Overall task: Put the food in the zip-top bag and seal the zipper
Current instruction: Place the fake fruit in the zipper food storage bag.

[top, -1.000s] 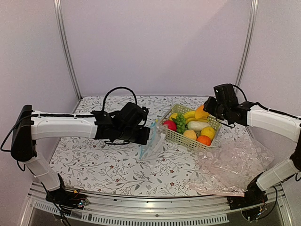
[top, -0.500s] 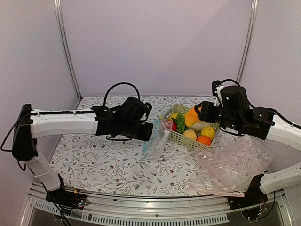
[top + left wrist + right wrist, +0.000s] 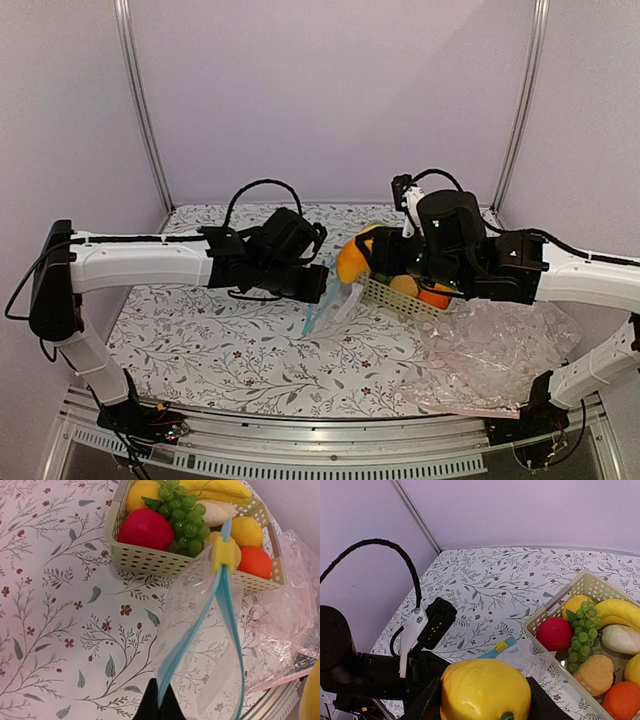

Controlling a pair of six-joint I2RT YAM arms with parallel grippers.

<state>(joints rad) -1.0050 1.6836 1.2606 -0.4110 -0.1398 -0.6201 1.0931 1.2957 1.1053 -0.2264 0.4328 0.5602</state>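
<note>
My left gripper [image 3: 322,285] is shut on the light blue zipper [image 3: 192,640] of the small clear zip-top bag [image 3: 330,305] and holds it up, mouth open in a loop, just left of the basket. A yellow slider [image 3: 223,555] sits at the strip's far end. My right gripper [image 3: 362,258] is shut on the longer orange-yellow fruit [image 3: 350,262], held in the air just above and right of the bag mouth. In the right wrist view that fruit [image 3: 485,685] fills the jaws, with the bag [image 3: 527,657] beyond it. A rounded bright yellow fruit [image 3: 246,531] lies in the basket.
The perforated cream basket [image 3: 150,560] holds a red fruit [image 3: 144,529], green grapes [image 3: 184,515], a banana, a white fruit and an orange one. A large pinkish clear plastic sheet [image 3: 500,345] lies at the right front. The left arm [image 3: 430,625] is close below the right gripper.
My right gripper lifted the orange-yellow fruit out of the basket and carried it left to the bag. My left gripper shifted slightly right, still holding the bag.
</note>
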